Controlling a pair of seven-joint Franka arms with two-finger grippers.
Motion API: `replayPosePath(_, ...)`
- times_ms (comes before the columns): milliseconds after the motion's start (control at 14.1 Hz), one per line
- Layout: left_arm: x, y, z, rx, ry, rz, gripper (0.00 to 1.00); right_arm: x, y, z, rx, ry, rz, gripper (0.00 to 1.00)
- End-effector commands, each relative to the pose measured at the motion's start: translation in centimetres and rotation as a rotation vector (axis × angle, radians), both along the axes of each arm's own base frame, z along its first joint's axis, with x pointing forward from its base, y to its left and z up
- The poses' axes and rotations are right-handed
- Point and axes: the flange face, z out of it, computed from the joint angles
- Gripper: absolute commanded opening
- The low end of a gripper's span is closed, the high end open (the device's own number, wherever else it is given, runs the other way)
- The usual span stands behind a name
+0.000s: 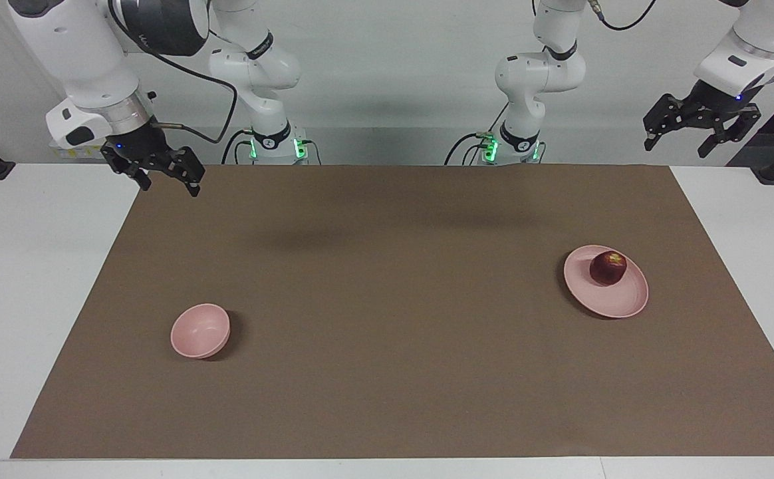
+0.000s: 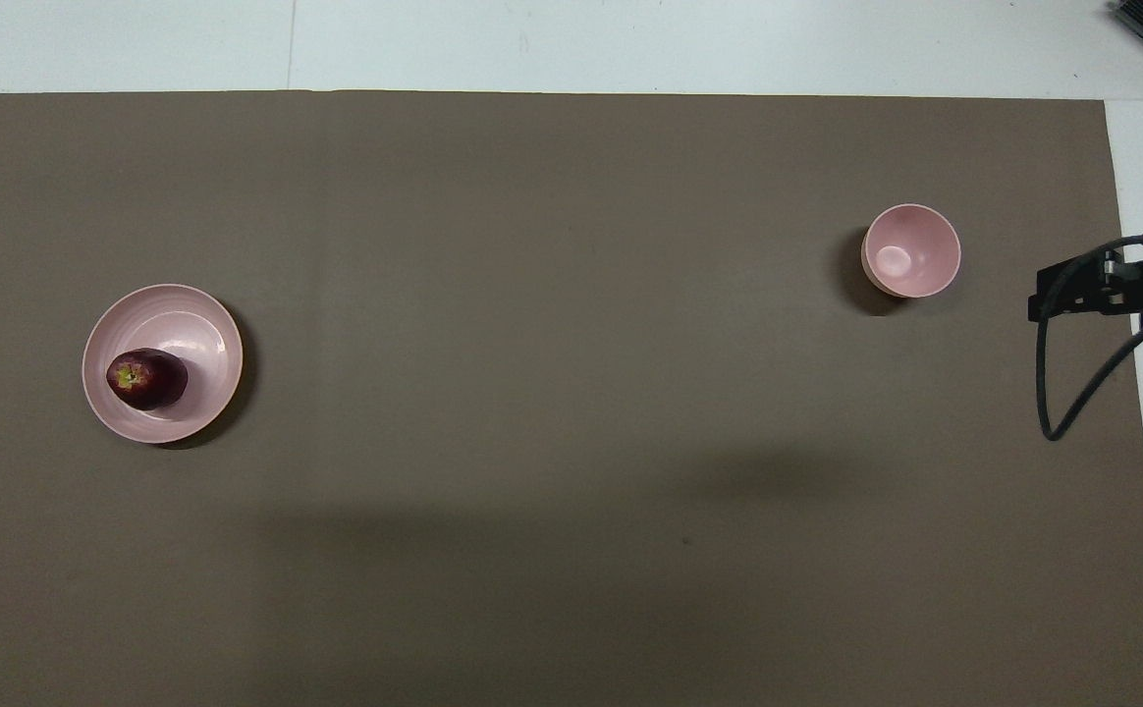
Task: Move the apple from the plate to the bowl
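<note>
Nothing of the task is done yet: the apple [image 1: 608, 267] sits on the plate [image 1: 620, 303] toward the left arm's end of the table, and the bowl [image 1: 199, 330] stands empty toward the right arm's end, well apart from the plate and a little farther from the robots. The left gripper [image 1: 701, 136] hangs high off that end, jaws spread wide and holding nothing. The right gripper [image 1: 163, 177] hovers over the bowl's end of the mat, equally wide and empty, so the pick, carry and drop all remain.
</note>
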Motion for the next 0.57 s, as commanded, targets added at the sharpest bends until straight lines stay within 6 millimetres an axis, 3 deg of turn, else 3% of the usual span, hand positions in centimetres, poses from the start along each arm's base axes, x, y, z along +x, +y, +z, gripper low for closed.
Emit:
replayPosePath(0, -0.69, 0.15, 0.05, 0.008, -0.001, 0.004, 1.00, -0.75, -0.03, 0.13, 0.020, 0.006, 0.011, 1.00)
replayPosePath(498, -0.66, -0.41, 0.12, 0.008, -0.003, -0.004, 1.00, -0.85, 0.06, 0.03, 0.020, 0.012, 0.017, 1.00)
